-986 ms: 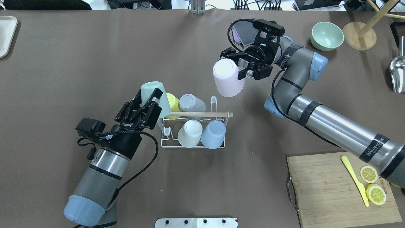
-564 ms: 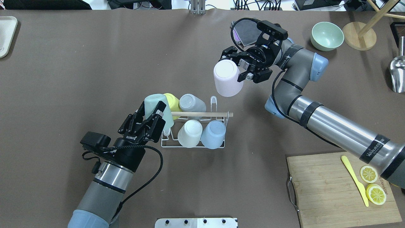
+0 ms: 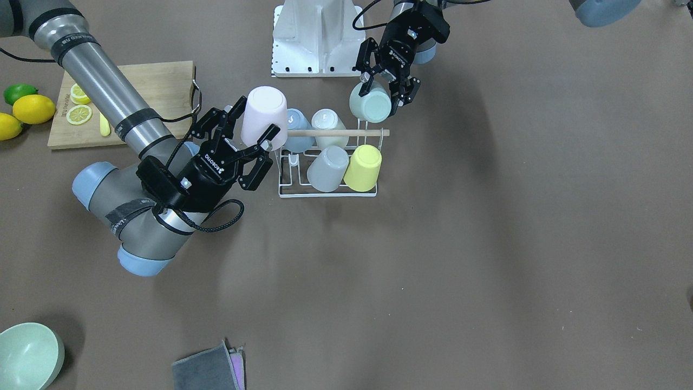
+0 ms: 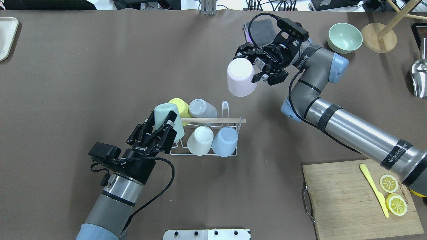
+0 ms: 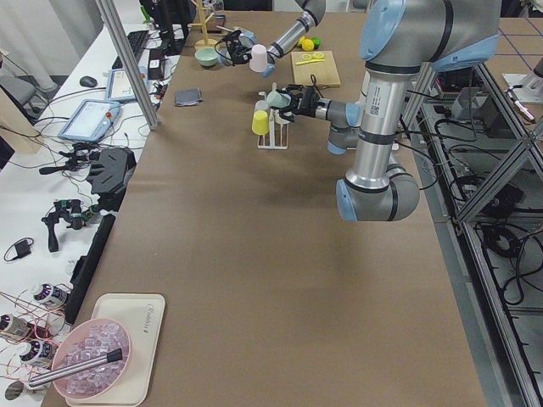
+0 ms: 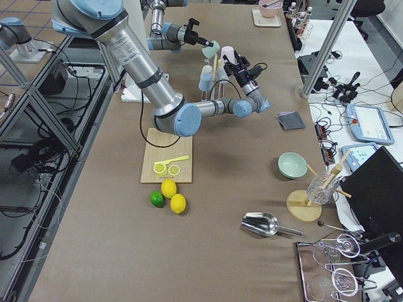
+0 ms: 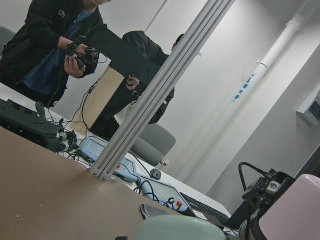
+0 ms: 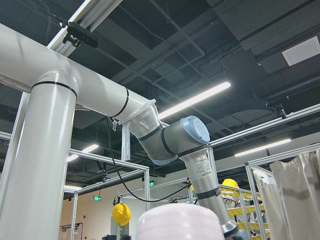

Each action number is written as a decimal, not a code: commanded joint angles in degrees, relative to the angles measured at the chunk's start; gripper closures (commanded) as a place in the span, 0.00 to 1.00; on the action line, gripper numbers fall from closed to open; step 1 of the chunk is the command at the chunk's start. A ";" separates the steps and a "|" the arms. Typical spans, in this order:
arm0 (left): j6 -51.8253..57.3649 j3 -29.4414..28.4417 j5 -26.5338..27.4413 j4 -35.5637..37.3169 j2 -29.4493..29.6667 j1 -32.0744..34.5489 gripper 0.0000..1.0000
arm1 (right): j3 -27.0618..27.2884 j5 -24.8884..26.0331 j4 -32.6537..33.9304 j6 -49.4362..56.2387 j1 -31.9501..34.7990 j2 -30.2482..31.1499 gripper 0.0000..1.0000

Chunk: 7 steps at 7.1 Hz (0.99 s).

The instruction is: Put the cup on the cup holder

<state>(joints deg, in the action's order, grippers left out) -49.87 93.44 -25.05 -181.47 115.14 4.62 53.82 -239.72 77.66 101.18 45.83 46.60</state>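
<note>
The cup holder is a white wire rack with a wooden rod; it also shows in the front-facing view. Yellow, grey, white and blue cups hang upside down on it. My left gripper is shut on an inverted mint green cup over the rack's near left corner. My right gripper is shut on an inverted pink cup, held high beyond the rack's bare far right prong.
A bamboo cutting board with lemon slices and a yellow knife lies near right. A green bowl, a wooden stand, a metal scoop and a grey cloth are far right. A white tray sits far left.
My left gripper has carried the mint cup toward the robot and slightly right, onto the rack's near left corner. My right gripper has shifted slightly farther away with the pink cup.
</note>
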 commanded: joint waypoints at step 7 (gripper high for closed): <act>-0.23 -3.70 1.67 -1.35 0.61 0.39 0.89 | -3.02 3.21 6.18 2.44 -0.83 -2.13 0.78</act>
<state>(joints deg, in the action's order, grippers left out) -50.10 90.19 -23.66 -182.83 115.47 5.01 51.13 -236.81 83.14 103.20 45.53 44.88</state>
